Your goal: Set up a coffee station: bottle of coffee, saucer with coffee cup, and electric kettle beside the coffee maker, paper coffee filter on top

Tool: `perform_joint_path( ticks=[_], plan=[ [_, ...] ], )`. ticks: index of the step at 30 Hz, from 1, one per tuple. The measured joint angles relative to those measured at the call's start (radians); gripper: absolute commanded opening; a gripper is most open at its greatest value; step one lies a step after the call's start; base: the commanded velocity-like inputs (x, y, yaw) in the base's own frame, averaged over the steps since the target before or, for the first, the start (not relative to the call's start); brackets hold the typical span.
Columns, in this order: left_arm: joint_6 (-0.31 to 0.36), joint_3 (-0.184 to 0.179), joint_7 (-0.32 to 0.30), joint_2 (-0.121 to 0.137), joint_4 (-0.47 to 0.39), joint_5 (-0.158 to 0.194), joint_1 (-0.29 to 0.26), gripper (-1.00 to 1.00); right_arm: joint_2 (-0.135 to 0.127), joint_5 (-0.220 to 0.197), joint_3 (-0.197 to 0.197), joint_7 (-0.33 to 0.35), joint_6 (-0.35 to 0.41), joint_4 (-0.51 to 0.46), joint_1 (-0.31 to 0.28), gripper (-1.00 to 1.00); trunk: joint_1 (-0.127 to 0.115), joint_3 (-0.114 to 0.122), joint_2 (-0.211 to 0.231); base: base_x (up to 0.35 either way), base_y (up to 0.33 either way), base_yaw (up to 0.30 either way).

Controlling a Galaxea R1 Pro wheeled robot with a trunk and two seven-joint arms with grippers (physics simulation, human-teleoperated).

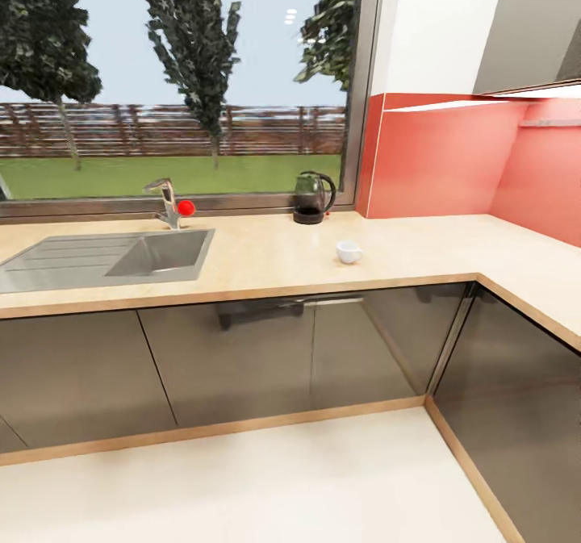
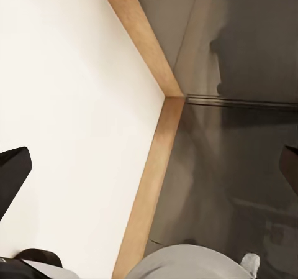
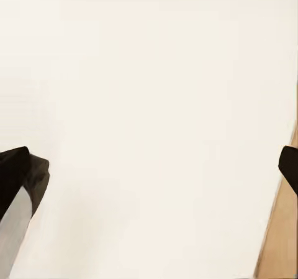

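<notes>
Standing off from the kitchen countertop (image 1: pixel 266 256) with left gripper (image 2: pixel 149 167) and right gripper (image 3: pixel 152 170) both spread wide and empty over the floor, risking to knock the coffee cup (image 1: pixel 349 251) or electric kettle (image 1: pixel 312 197) by reaching too early.

Light: I see bright, even daylight from the window (image 1: pixel 177 83).
Glare: a white strip glows under the wall cabinet (image 1: pixel 452 106).
Reflections: glossy cabinet fronts (image 1: pixel 266 357) mirror dim shapes.
Floor (image 3: pixel 155 105): nearly washed out.
Sharpness: slightly soft throughout.
</notes>
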Motion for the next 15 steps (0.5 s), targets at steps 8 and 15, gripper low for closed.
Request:
perform_joint_path(
  ticks=[8, 15],
  plan=[
    [0.000, 0.008, 0.001, 0.004, 0.000, 0.000, 0.000, 1.00, 0.001, -0.005, -0.006, 0.151, 0.010, -0.488, 0.000, 1.00, 0.000, 0.000, 0.000, 0.000, -0.001, 0.000],
    [0.000, 0.012, 0.002, 0.006, 0.000, 0.001, 0.000, 1.00, -0.004, -0.009, -0.025, 0.179, 0.166, -0.873, 0.000, 1.00, 0.000, 0.000, 0.000, 0.000, 0.000, 0.000]
  ],
)
